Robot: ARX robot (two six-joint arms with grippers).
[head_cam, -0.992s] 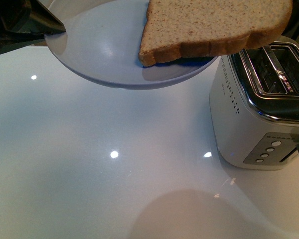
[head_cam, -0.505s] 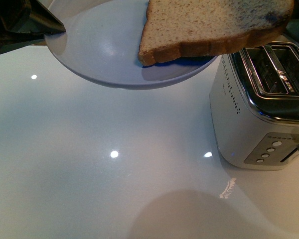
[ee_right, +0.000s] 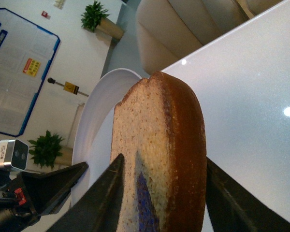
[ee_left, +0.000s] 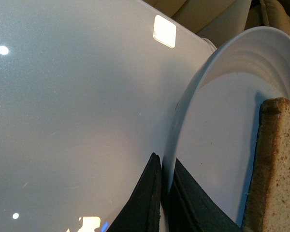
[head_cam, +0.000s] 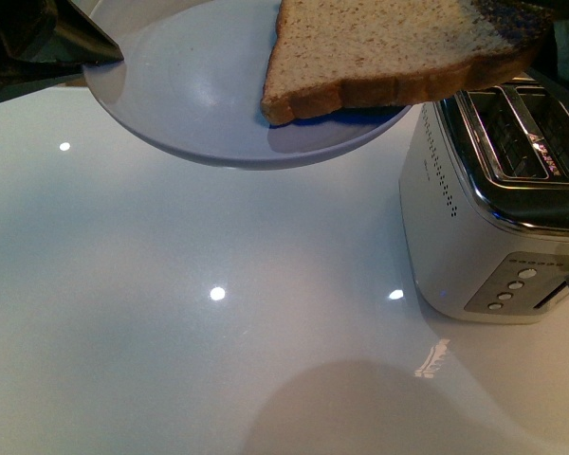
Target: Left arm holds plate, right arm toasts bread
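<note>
Left end effector [ee_left: 163,169] clamps the plate [head_cam: 190,104] rim, right end effector [ee_right: 163,166] is closing around the bread [head_cam: 398,47] over it: pickup step, so next line the slice over the toaster slot [head_cam: 517,142].

Pale blue-white plate [head_cam: 199,95], faint concentric rings, otherwise plain. The bread [head_cam: 379,47] has light brown crumb with fine dark speckles and a darker golden-brown crust. There is a blue-purple smear at its far right corner in the front view and a blue streak on the crumb in the right wrist view. White toaster [head_cam: 446,237]: rows of tiny dark dots on its side, shiny silver top, grey panel with pale round buttons, small red mark in the slot. Glossy white table [head_cam: 171,360], pale blue-green cast, bright white light spots. Glossy black left gripper [ee_left: 164,162]; black right gripper [ee_right: 164,159]. Green potted plants [ee_right: 94,14]. White wall board [ee_right: 19,72], blue border, yellow label.
</note>
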